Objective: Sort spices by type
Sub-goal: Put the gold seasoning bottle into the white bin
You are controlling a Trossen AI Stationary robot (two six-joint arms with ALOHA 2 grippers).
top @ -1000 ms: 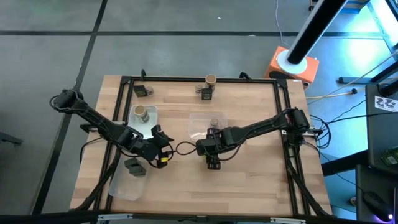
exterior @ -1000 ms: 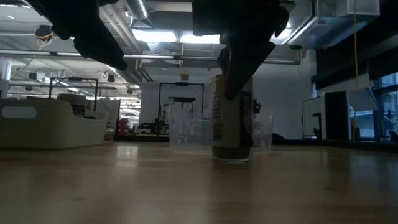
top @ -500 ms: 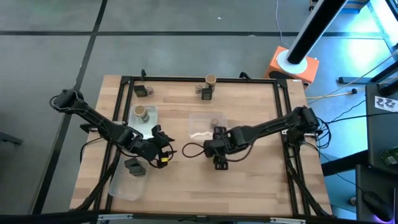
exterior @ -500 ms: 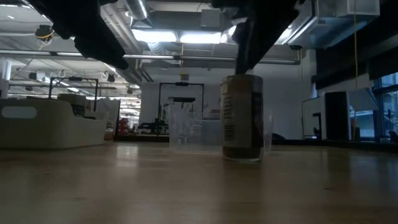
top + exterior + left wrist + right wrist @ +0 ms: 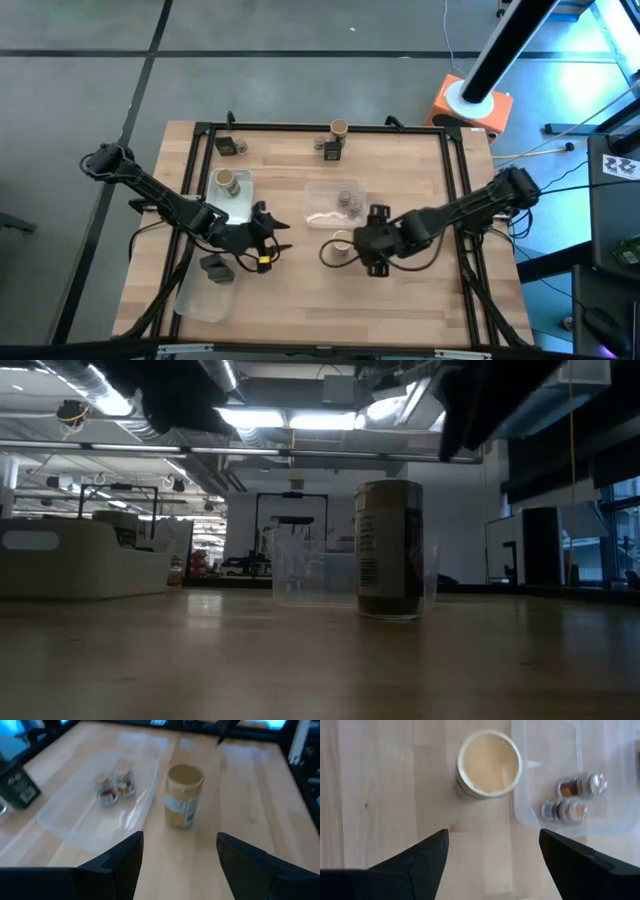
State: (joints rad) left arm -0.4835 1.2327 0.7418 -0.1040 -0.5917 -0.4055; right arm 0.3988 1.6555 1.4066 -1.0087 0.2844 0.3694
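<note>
A tan-topped cylindrical jar (image 5: 343,243) (image 5: 388,550) stands upright on its base on the wood, between my two grippers. My right gripper (image 5: 372,245) (image 5: 492,870) hangs open above it and a little to its right, touching nothing; the right wrist view looks down on the jar's lid (image 5: 489,762). My left gripper (image 5: 268,240) (image 5: 177,865) is open too, left of the jar (image 5: 183,795) and pointing at it. Two squat jars (image 5: 348,200) (image 5: 572,797) sit in the middle clear tray (image 5: 322,212). Another tan-topped jar (image 5: 228,181) is in the white left tray, and a dark packet (image 5: 215,268) lies in the clear left tray nearer the front.
By the far edge stand a dark packet (image 5: 228,146), a tan-topped jar (image 5: 338,128) and a dark container (image 5: 332,149) beside it. A black frame (image 5: 320,127) borders the table. Bare wood lies on the near and right sides of the freed jar.
My right gripper moved the tan-topped jar a short way toward the table's right, left it standing upright there, let go, rose and drew back toward the right edge. The jar now stands free.
</note>
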